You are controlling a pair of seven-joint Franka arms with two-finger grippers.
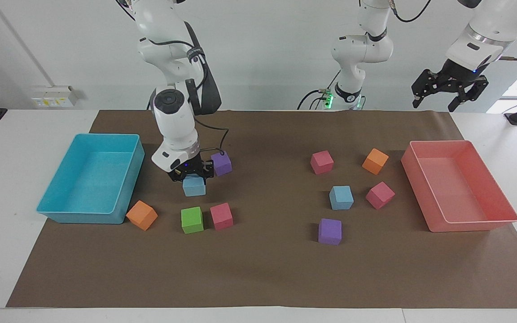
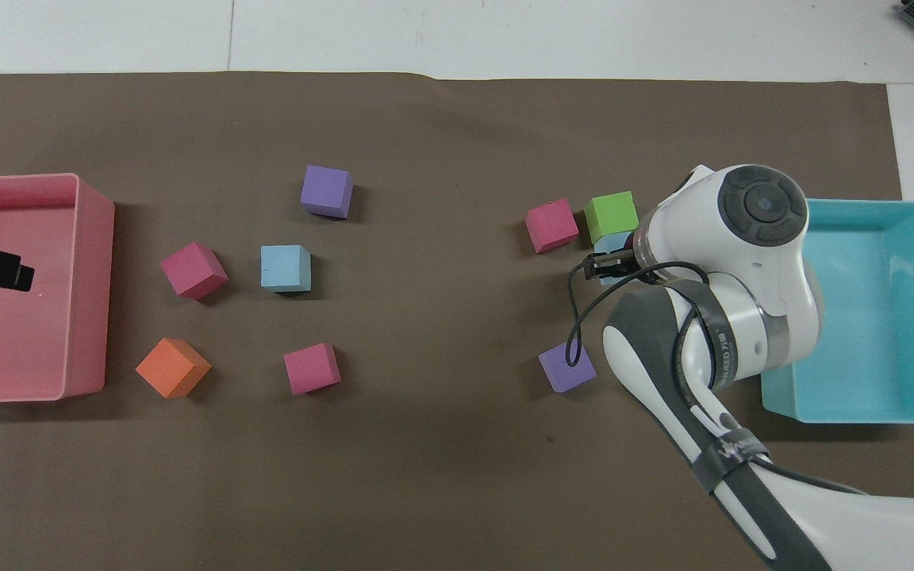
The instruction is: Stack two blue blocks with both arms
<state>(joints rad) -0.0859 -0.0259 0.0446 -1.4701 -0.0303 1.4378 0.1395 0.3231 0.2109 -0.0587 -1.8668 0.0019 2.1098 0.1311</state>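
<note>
R gripper point(image 1: 193, 174) is clamping one blue block point(image 1: 194, 186) from above, holding it clear of the brown mat point(image 1: 267, 269) w/ a shadow showing beneath, over the spot between the purple cube point(image 1: 221, 163) and the green cube point(image 1: 191, 220). L gripper point(image 1: 448, 92) is waiting up in the air over the pink tray's point(image 1: 474, 224) end of the table, fingers apart, gripping nothing. Second blue block point(image 1: 341, 197) is sitting on the mat toward the L arm's end, just beside a pink cube point(image 1: 379, 195), w/ another purple cube point(image 1: 330, 231) farther from the robots. Cyan tray point(image 1: 79, 215) is lying at the R arm's end.
</note>
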